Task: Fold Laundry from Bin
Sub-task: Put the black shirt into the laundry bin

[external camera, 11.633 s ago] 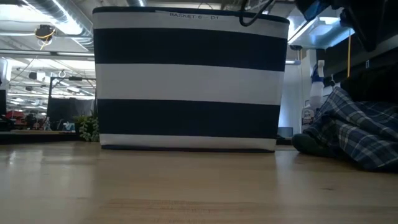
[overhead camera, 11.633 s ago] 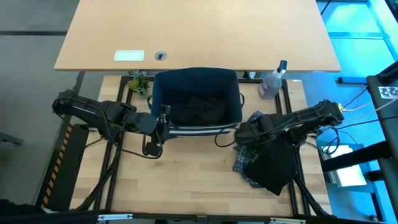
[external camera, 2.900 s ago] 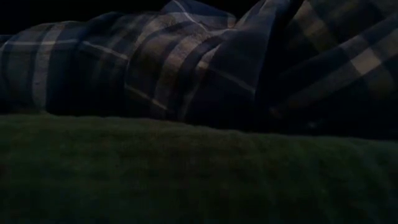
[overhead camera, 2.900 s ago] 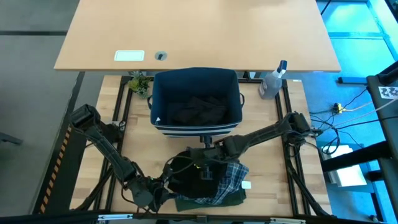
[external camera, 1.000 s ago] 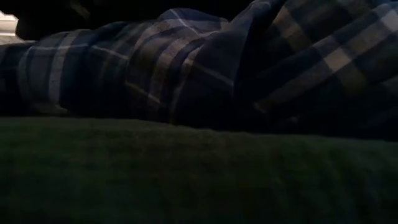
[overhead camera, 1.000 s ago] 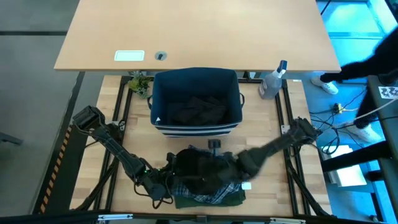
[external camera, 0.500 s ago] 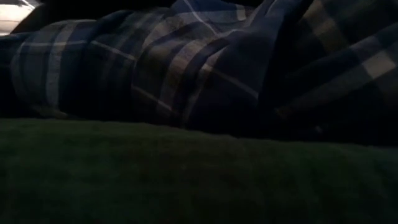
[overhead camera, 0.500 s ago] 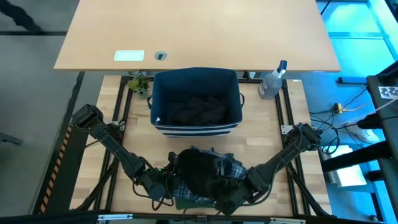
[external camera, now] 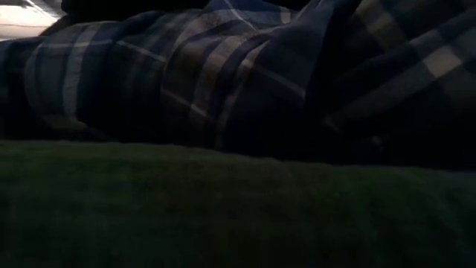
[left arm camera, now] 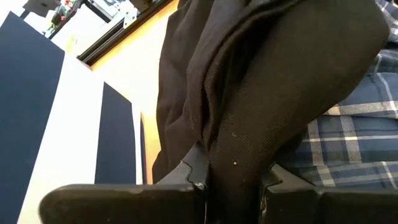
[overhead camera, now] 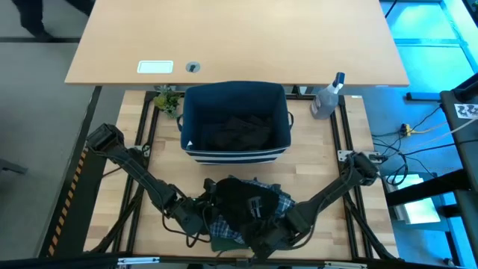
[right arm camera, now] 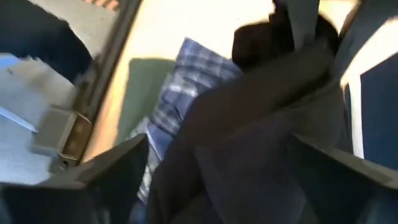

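Compared with the picture from half a second earlier, the right gripper [overhead camera: 258, 240] has moved a little further along the near edge of the light wooden table [overhead camera: 328, 172] toward its middle, and the soft black garment [overhead camera: 240, 202] now lies a bit more spread over the blue-and-white plaid shirt [overhead camera: 278, 202]. The boxy navy-blue fabric bin with white stripes [overhead camera: 235, 154] has not moved; it stands at the far edge of the table, at the middle, with 1 dark cloth [overhead camera: 237, 133] inside.

No writing can be read in the present pictures.

The left gripper [left arm camera: 233, 180] is held well above the near side of the table, left of the pile, and its 2 fingers [left arm camera: 193, 168] are closed tight on a fold of the black garment, which rises between them in the left wrist view. The right gripper is at the near edge just beside the pile on its right side. In the right wrist view its fingers [right arm camera: 112, 168] stand wide apart, the black garment shows between them, and I cannot tell if they touch it.

The dark olive-green garment [overhead camera: 224, 243] lies flat under the plaid shirt at the near edge; in the low view it fills the foreground with the plaid shirt on top of it
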Tool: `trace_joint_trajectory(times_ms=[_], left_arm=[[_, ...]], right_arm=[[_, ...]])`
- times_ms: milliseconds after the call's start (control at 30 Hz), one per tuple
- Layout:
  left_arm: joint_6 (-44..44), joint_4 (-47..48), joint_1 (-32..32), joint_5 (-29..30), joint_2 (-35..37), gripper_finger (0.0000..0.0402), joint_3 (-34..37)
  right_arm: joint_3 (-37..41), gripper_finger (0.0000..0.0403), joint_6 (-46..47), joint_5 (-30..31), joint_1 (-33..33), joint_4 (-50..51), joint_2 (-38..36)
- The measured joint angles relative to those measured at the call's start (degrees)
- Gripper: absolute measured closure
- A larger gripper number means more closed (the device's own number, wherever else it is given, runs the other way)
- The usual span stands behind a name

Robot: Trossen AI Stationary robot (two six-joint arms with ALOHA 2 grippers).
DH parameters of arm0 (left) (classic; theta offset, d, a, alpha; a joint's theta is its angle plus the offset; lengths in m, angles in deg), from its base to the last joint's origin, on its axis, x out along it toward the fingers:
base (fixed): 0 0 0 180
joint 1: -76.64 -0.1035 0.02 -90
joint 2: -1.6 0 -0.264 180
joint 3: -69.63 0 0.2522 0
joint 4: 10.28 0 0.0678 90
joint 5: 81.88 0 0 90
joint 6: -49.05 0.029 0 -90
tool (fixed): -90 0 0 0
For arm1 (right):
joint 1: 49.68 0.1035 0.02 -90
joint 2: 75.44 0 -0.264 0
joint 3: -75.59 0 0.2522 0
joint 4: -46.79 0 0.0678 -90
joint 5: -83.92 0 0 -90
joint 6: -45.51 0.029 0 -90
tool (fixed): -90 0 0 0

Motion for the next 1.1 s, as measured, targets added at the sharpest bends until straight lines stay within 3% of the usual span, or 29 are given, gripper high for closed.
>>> trace_joint_trajectory(times_ms=[100,233,867,1000,1100], left_arm=[[0.0,0.3,-0.3,-0.6,0.3,0.0366,0.0],[-0.1,1.1,-1.0,-1.7,1.1,0.0366,0.0],[-2.5,4.0,-3.1,-3.6,5.7,0.0366,0.0],[-3.0,4.9,-3.1,-3.7,5.7,0.0366,0.0],[-3.1,5.3,-3.1,-3.7,5.7,0.0366,0.0]], right_arm=[[0.0,0.0009,0.9,1.3,0.1,2.5,0.8],[0.0,0.0021,2.8,4.6,0.1,4.8,1.1],[0.0,0.0033,11.0,8.4,0.1,9.2,5.0],[0.0,0.0077,14.1,8.8,0.1,10.3,5.0],[-0.4,0.0157,14.3,8.5,0.1,11.0,5.0]])
